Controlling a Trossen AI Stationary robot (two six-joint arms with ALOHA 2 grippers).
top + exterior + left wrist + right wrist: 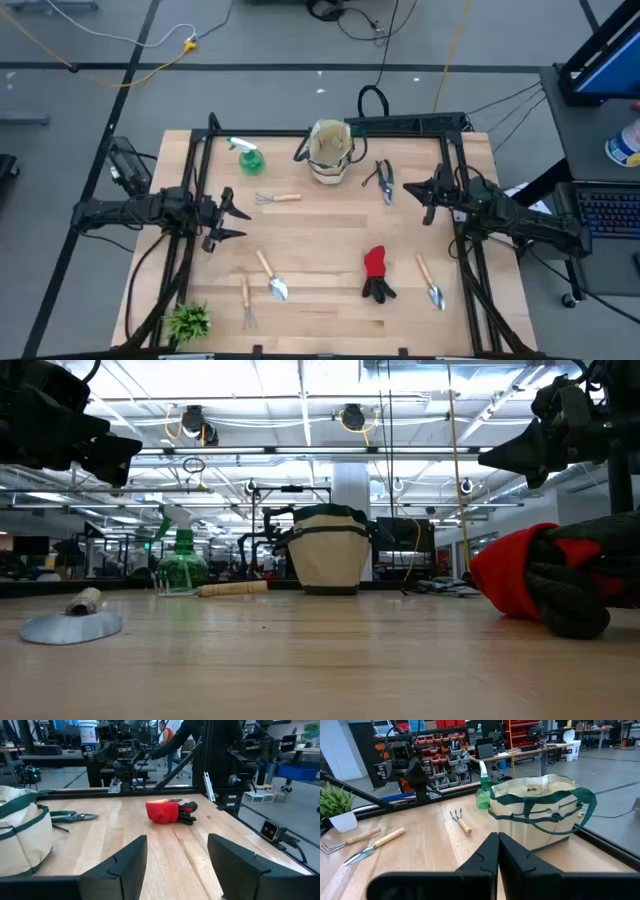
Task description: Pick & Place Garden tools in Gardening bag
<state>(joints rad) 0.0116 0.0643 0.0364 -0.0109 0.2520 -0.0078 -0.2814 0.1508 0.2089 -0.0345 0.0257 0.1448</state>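
The beige gardening bag (330, 150) with dark handles stands upright at the table's far middle. It also shows in the right wrist view (540, 810). On the tabletop lie a green spray bottle (247, 155), a small rake (278, 199), black shears (383, 180), a red-and-black glove (377, 272), two trowels (272, 277) (430, 282) and another rake (246, 300). My left gripper (177, 865) is open and empty above the table's left side. My right gripper (497, 850) is shut and empty above the right side, near the shears.
A small spiky green plant (188, 320) stands at the near left corner. A black frame (200, 150) runs along the table's left, right and far edges. Bare wood (330, 225) lies between the grippers in the table's middle.
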